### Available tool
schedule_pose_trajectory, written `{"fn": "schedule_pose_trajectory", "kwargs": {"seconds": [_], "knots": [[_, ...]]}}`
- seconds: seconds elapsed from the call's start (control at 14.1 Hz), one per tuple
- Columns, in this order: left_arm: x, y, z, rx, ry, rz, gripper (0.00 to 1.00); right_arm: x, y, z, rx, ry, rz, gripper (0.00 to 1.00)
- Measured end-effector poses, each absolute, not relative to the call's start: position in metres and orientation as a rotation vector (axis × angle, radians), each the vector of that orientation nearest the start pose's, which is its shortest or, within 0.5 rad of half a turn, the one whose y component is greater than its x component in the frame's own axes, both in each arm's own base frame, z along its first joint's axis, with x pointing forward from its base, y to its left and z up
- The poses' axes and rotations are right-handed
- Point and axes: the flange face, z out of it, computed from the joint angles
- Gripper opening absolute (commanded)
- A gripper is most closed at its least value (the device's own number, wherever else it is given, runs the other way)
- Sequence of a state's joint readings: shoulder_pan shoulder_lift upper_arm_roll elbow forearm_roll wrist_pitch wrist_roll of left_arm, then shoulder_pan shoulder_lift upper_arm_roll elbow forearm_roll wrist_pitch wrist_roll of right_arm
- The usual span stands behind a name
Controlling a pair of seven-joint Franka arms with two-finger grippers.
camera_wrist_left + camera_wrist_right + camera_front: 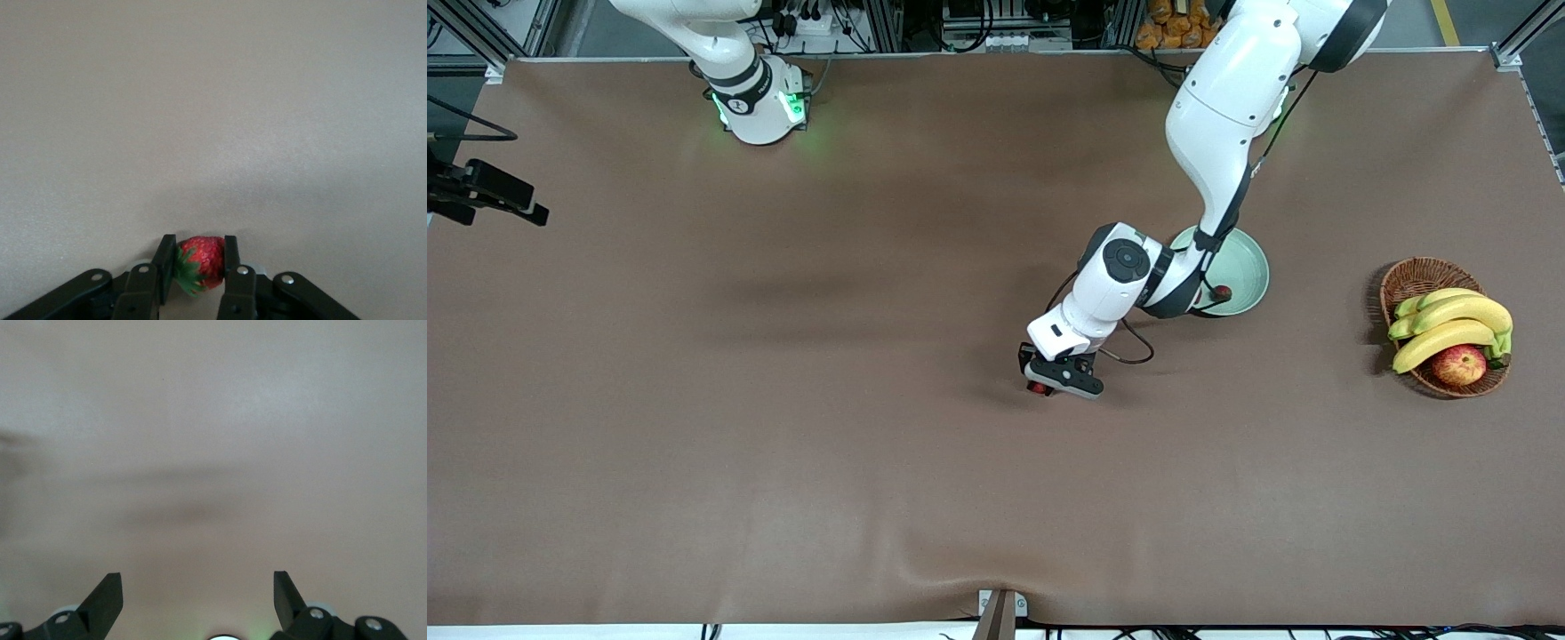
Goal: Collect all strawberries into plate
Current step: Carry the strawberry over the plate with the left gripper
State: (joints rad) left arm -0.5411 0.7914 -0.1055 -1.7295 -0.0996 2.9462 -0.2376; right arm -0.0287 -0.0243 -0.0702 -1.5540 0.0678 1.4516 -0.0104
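My left gripper (1042,382) is low over the middle of the brown table and shut on a red strawberry (1037,388) with a green cap. In the left wrist view the strawberry (203,262) sits squeezed between the two fingers of that gripper (199,250). The mint-green plate (1247,260) lies toward the left arm's end, partly hidden by the left arm. One strawberry (1221,292) lies in it near the rim. A third strawberry is not in view. My right gripper (198,587) is open and empty over bare table; it shows at the edge of the front view.
A wicker basket (1421,276) with bananas (1449,324) and a red-yellow apple (1459,364) stands at the left arm's end of the table. My black right gripper (489,191) juts in at the right arm's end.
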Motion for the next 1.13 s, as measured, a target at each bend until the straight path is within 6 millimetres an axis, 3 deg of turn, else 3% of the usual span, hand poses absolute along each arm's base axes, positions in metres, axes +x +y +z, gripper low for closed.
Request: {"fn": "schedule_pose_trajectory", "kwargs": {"seconds": [0.35,0.64,0.85,1.13], "knots": [[0.579,-0.391,0.186,-3.332,0.415,-0.566,0.00,0.532,-0.046,0.639,-3.088,0.190,0.114,1.00],[0.579,-0.355,0.226,-3.315,0.362,-0.430,0.00,0.528,-0.051,0.643,-3.105,0.209,0.136,1.00],[0.559,-0.324,0.248,-3.293,0.338,-0.329,0.00,0.527,-0.052,0.646,-3.104,0.225,0.134,1.00],[0.524,-0.275,0.251,-3.264,0.290,-0.231,0.00,0.527,-0.050,0.647,-3.104,0.222,0.132,1.00]]}}
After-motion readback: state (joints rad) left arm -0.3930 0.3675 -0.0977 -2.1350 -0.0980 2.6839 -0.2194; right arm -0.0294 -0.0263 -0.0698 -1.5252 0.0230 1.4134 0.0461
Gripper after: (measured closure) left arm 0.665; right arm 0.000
